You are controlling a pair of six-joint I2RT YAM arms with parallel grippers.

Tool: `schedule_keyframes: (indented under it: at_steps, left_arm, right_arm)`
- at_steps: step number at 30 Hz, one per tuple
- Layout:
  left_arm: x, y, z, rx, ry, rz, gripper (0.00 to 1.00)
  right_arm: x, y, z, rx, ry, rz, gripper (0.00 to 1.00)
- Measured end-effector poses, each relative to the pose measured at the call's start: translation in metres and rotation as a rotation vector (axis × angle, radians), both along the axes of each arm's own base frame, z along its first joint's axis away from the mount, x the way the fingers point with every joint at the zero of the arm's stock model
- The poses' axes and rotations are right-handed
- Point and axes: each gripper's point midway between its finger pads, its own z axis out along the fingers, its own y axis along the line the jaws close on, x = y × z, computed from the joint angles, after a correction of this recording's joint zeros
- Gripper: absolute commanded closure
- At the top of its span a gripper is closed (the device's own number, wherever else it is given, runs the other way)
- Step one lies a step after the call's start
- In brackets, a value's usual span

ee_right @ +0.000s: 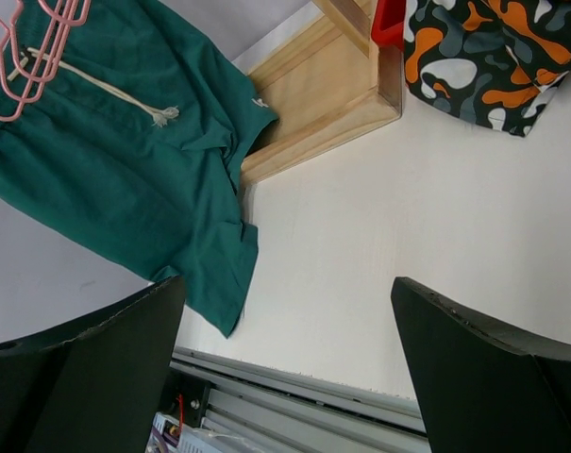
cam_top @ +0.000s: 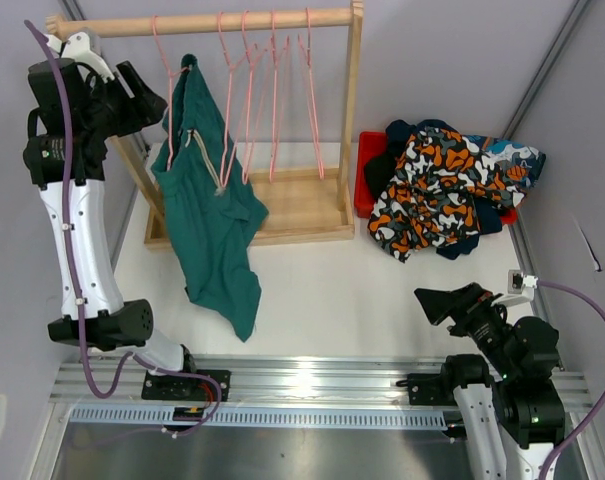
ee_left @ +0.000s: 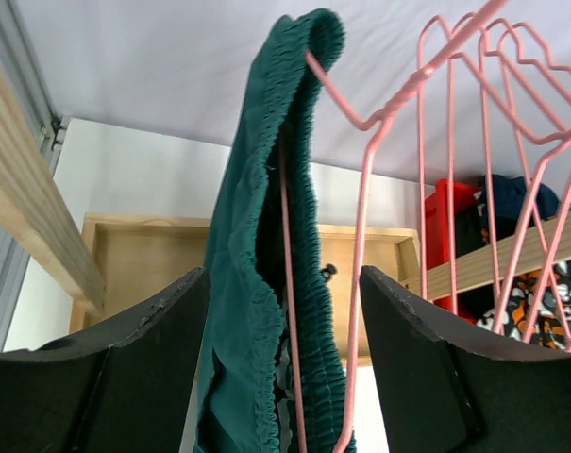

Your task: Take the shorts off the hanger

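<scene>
Nearest me, the right gripper (cam_top: 442, 303) hangs low over the white tabletop (cam_top: 322, 290), fingers spread wide and empty. Further in, the soft teal-green shorts (cam_top: 210, 230) droop from a pink wire hanger (ee_left: 361, 123). The left gripper (ee_left: 285, 283) has its fingers parted just short of the elastic waistband (ee_left: 266, 189), not clamped. It's light, limp cloth, so I'd pinch that thick waistband. Beyond, an orange camo pair (cam_top: 437, 185) tops a heap.

The teal-green shorts (cam_top: 210, 215) are plain, the hangers (ee_left: 395, 98) pink — the camo shorts (cam_top: 437, 185) orange-grey-white, the bin (cam_top: 363, 180) red.
</scene>
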Motion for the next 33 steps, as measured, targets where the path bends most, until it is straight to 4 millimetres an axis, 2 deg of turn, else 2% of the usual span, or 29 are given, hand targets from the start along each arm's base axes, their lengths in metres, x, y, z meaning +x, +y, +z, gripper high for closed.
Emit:
schedule_keyframes:
  at_steps: [9, 15, 18, 19, 21, 22, 23, 30, 33]
  left_arm:
    - [-0.001, -0.010, 0.006, -0.023, -0.019, -0.050, 0.32]
    - [0.002, -0.022, -0.002, -0.053, -0.007, -0.113, 0.37]
    - [0.004, -0.027, -0.010, -0.055, 0.012, -0.119, 0.53]
    - [0.004, -0.029, -0.013, -0.054, 0.021, -0.121, 0.65]
    - [0.006, -0.027, -0.021, -0.053, 0.042, -0.104, 0.79]
    - [0.007, -0.026, -0.025, -0.048, 0.051, -0.097, 0.93]
    - [0.007, -0.024, -0.027, -0.042, 0.057, -0.085, 1.00]
    - [0.012, -0.026, -0.023, -0.021, 0.065, -0.068, 1.00]
    - [0.011, -0.036, -0.016, -0.004, 0.053, -0.081, 1.00]
  right_arm:
    - [-0.002, -0.001, -0.003, 0.000, 0.010, -0.004, 0.00]
    - [-0.002, -0.001, -0.003, -0.002, 0.006, -0.007, 0.01]
    - [-0.002, -0.001, -0.005, -0.003, 0.009, -0.008, 0.00]
    - [-0.002, -0.001, -0.006, -0.003, 0.010, -0.009, 0.00]
    - [-0.001, -0.001, -0.007, -0.004, 0.013, -0.010, 0.01]
    - [-0.001, -0.002, -0.008, -0.005, 0.015, -0.010, 0.00]
    - [-0.001, -0.002, -0.009, -0.007, 0.017, -0.010, 0.01]
    - [0.000, -0.002, -0.013, -0.019, 0.021, -0.008, 0.01]
    - [0.000, -0.002, -0.016, -0.019, 0.024, -0.007, 0.00]
